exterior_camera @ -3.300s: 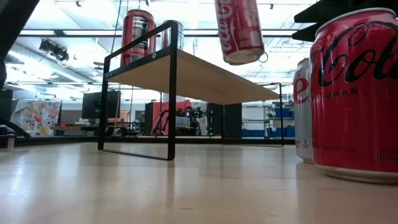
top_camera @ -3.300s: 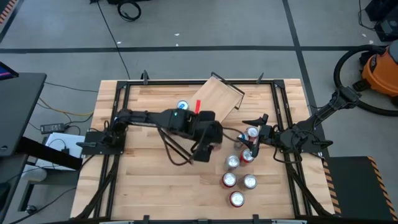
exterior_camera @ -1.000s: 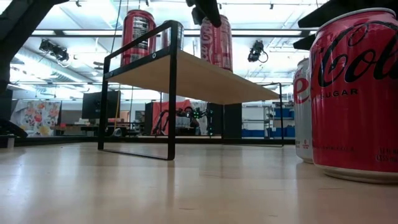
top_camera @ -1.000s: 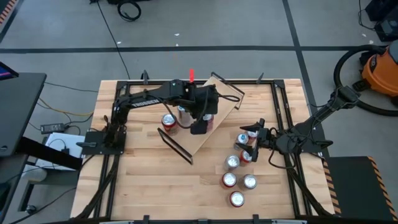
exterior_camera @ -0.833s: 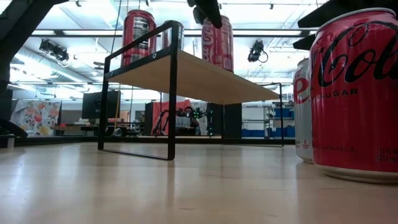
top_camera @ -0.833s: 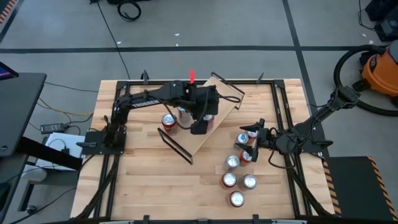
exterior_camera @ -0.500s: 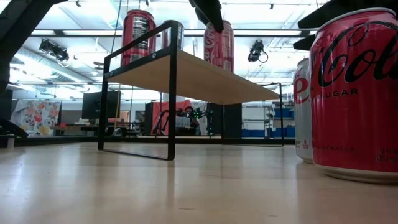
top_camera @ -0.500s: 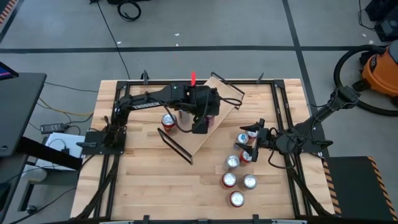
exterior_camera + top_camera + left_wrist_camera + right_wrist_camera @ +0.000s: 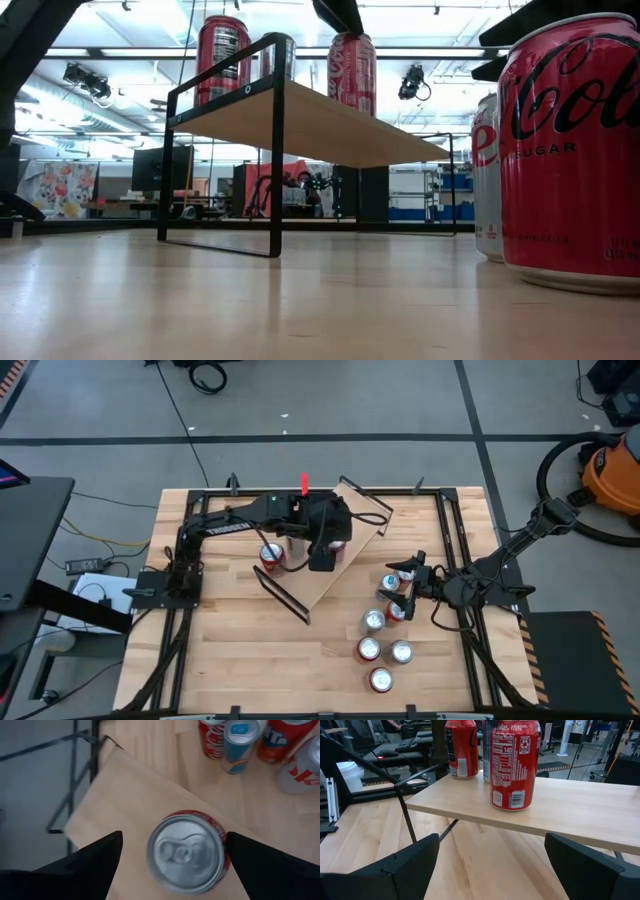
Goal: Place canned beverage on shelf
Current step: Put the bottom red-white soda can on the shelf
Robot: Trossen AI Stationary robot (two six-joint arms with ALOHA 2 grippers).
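Observation:
A red cola can (image 9: pixel 187 852) stands upright on the light-wood shelf (image 9: pixel 357 513); it also shows in the low view (image 9: pixel 352 70) and the right wrist view (image 9: pixel 515 765). My left gripper (image 9: pixel 174 835) is open just above the can's top, one finger on either side and clear of it; the low view shows it above the can (image 9: pixel 340 12). My right gripper (image 9: pixel 398 592) is open and empty at the table's right, beside the loose cans, facing the shelf (image 9: pixel 570 810).
Two more cans stand on the shelf's other end: a red one (image 9: pixel 222 60) and one behind it (image 9: pixel 283 55). Several loose cans (image 9: pixel 385 635) stand on the slatted tabletop at the near right; one looms in the low view (image 9: pixel 570 150). Black frame rails (image 9: pixel 200 510) edge the table.
My left gripper has set the red cola can down on the shelf and let go of it, and its fingers now show above the can's top in the low view. The can stands upright on the shelf. My right arm has kept still.

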